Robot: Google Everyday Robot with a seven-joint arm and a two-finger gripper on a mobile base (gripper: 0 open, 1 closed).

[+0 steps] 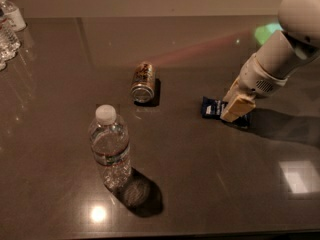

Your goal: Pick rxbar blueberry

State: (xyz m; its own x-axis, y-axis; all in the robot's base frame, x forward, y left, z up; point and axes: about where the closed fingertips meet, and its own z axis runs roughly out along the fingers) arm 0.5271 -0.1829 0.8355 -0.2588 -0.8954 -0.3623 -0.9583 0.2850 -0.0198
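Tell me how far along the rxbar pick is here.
Done: the approach, as the hand is down at the rxbar blueberry, overlapping the middle of it. In hand: taking hold of it. Left: the lift, since the bar lies flat on the table, apart from the can.

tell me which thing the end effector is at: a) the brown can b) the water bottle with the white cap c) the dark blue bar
c: the end effector is down at the middle of the rxbar blueberry, well to the right of the can and the water bottle.
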